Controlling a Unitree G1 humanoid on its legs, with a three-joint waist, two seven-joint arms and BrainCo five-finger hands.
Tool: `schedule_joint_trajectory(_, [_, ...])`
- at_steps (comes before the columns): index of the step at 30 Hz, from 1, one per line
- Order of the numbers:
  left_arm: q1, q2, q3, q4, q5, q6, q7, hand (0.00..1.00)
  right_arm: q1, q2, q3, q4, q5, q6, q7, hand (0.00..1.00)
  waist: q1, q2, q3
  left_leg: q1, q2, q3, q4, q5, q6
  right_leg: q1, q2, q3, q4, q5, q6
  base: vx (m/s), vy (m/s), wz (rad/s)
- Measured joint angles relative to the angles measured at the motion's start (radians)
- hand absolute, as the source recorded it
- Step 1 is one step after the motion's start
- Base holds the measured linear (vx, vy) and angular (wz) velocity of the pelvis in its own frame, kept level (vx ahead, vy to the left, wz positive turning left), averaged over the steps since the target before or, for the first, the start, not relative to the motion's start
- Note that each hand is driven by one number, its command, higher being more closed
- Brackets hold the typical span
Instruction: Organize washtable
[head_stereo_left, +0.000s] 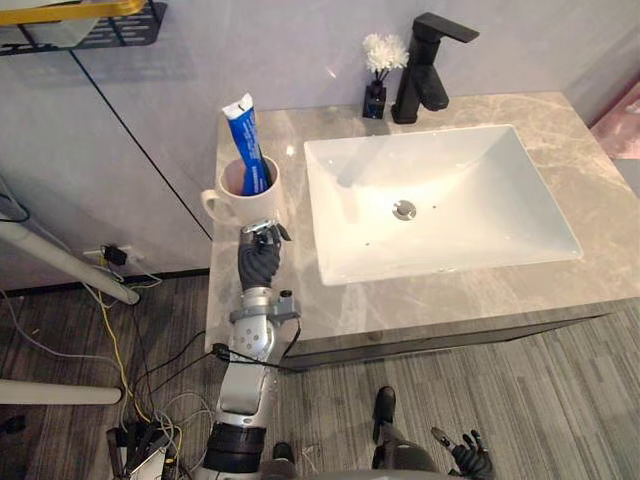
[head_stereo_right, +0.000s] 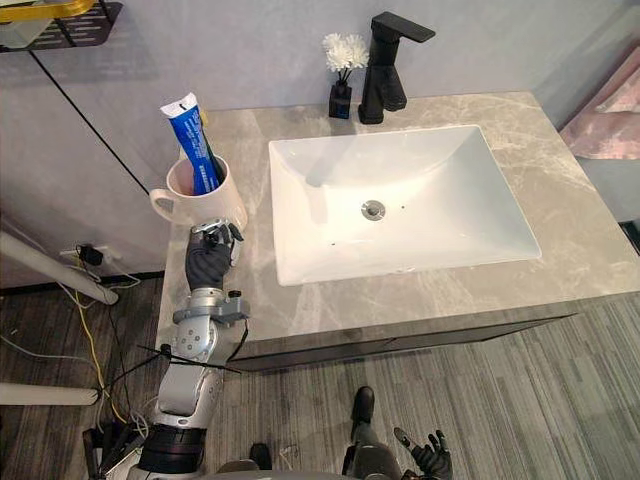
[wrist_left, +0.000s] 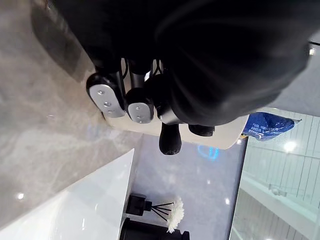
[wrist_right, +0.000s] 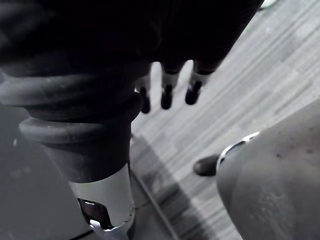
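Grey marbled counter (head_stereo_left: 590, 200) runs along a pale wall, with a white sink (head_stereo_left: 480, 180) sunk into its middle. At the far edge stand a black faucet (head_stereo_left: 425, 70) and, just left of it, a small dark vase of white flowers (head_stereo_left: 378, 75). A cream mug (head_stereo_left: 235, 195) at the counter's left end holds a blue toothpaste tube (head_stereo_left: 245, 140) upright. The left hand (head_stereo_left: 260, 258) rests just near of the mug, its fingers (wrist_left: 106, 96) curled and gripping nothing. The right hand (head_stereo_left: 470, 458) hangs low over the striped floor (head_stereo_left: 560, 400), fingers loose and apart.

Polished grey marble-look counter (head_stereo_left: 600, 200), glossy white sink (head_stereo_left: 450, 170), matt black tap (head_stereo_left: 425, 70), smooth cream mug (head_stereo_left: 235, 205), shiny blue plastic tube (head_stereo_left: 247, 135).
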Motion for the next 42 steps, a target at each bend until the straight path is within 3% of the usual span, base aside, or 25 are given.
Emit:
schedule_joint_trajectory(9, [-0.048,0.010,0.035,0.000,0.000,0.004,0.009,1.00,0.001,0.000,0.011,-0.070,-0.007,0.000,0.002,0.00,0.000,-0.001,0.016,-0.032,-0.002,0.000,0.004,0.000,0.000,-0.031,0.000,0.003,0.000,0.004,-0.001,0.00,0.000,0.00])
schedule_joint_trajectory(19, [-0.186,0.067,0.051,0.036,-0.002,0.007,0.030,1.00,0.002,-0.001,0.018,-0.112,-0.006,0.000,0.004,0.00,-0.002,-0.002,0.051,-0.057,-0.003,0.000,0.011,0.000,0.000,-0.054,0.000,0.006,0.000,0.007,-0.001,0.00,0.000,0.00])
schedule_joint_trajectory(25, [-0.274,0.147,0.076,0.067,-0.003,0.007,0.047,1.00,0.002,-0.001,0.018,-0.135,-0.004,-0.001,0.021,0.00,-0.003,-0.004,0.076,-0.086,-0.005,-0.001,0.018,0.000,0.000,-0.086,-0.001,0.016,0.000,0.015,-0.005,0.00,-0.017,-0.03])
schedule_joint_trajectory(42, [-0.381,0.224,0.092,0.090,-0.012,0.006,0.070,1.00,0.007,-0.004,0.027,-0.195,0.014,-0.037,0.023,0.00,0.000,-0.009,0.116,-0.168,-0.003,-0.013,0.053,0.002,-0.003,-0.150,-0.002,0.022,0.000,0.035,-0.017,0.00,0.000,0.00])
